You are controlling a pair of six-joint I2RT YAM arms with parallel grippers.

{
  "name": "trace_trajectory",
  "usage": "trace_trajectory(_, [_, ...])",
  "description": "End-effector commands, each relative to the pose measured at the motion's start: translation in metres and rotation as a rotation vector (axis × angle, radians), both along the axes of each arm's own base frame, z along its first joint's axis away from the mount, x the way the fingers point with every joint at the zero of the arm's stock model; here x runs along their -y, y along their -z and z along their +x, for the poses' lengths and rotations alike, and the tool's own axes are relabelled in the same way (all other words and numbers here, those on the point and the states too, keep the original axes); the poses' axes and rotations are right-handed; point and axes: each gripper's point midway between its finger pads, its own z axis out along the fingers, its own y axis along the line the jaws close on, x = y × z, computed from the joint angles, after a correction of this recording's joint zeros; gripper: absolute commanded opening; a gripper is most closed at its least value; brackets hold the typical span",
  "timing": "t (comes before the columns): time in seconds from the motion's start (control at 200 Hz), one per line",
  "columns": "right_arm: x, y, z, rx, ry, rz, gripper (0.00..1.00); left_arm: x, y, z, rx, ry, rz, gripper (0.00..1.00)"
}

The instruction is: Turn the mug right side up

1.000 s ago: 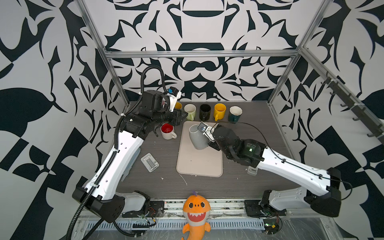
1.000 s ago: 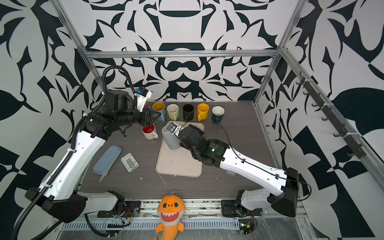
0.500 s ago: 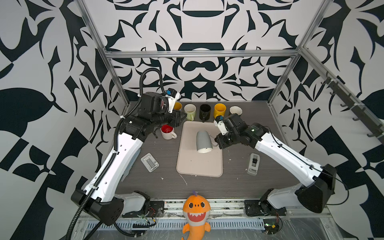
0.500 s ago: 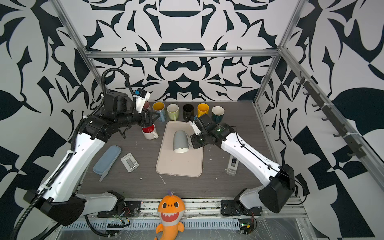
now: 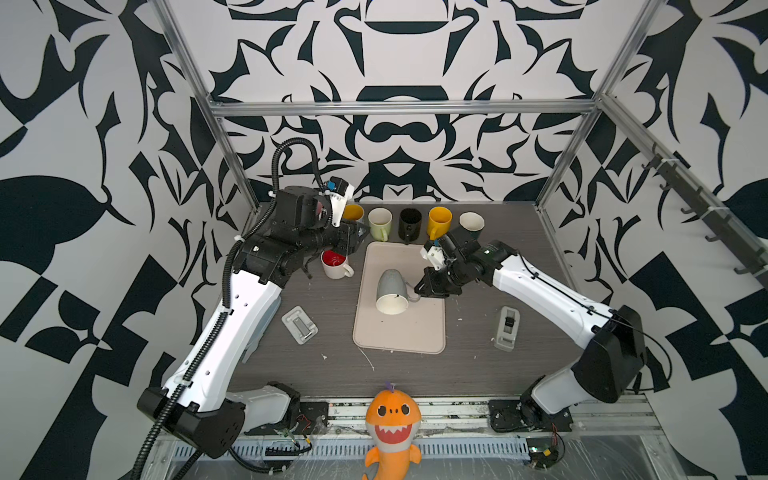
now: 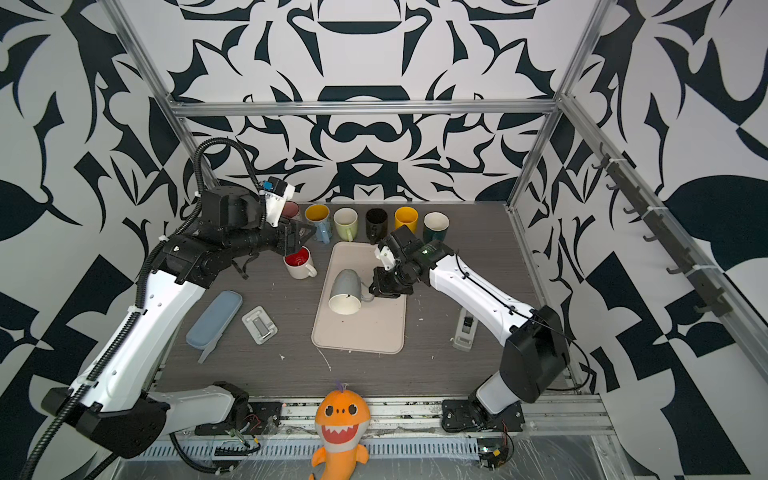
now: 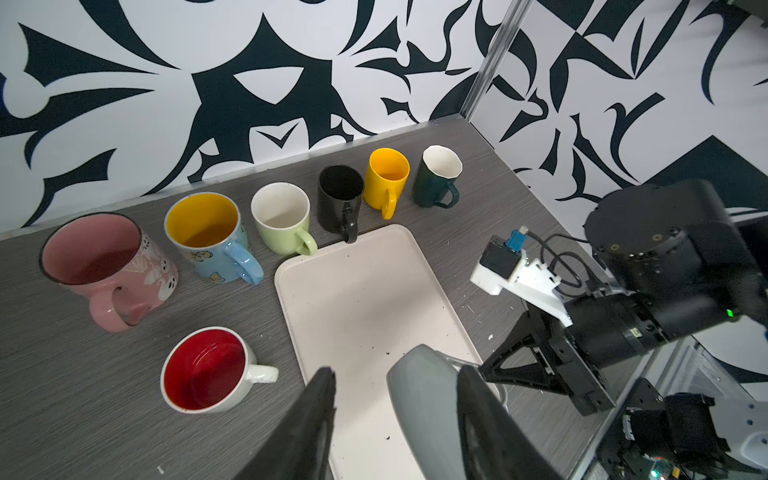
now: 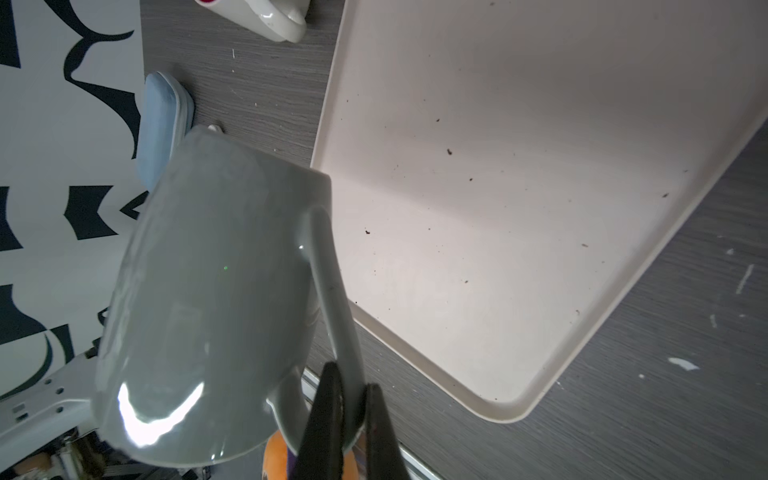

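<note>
We see the right gripper (image 8: 353, 399) clamped on the handle (image 8: 328, 282) of the grey mug (image 5: 390, 286), over the tray (image 5: 399, 336). The left gripper (image 7: 397, 374) has its jaws parted and empty, and its finger (image 7: 490, 424) partly hides the mug.

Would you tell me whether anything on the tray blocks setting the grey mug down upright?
Nothing visible does: the tray holds only small specks around the grey mug, which the right gripper holds tilted by its handle.
</note>
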Motion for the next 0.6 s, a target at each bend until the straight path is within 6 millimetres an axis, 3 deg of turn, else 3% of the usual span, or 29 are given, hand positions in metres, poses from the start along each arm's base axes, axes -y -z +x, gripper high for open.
trace_trajectory(0.0, [-0.019, -0.031, 0.003, -0.033, 0.014, 0.151, 0.00, -0.006, -0.006, -0.004, 0.019, -0.018, -0.023, 0.51])
trace_trajectory(0.595, [-0.051, -0.005, 0.006, -0.337, 0.064, 0.264, 0.00, -0.025, -0.001, -0.006, 0.022, -0.069, -0.038, 0.50])
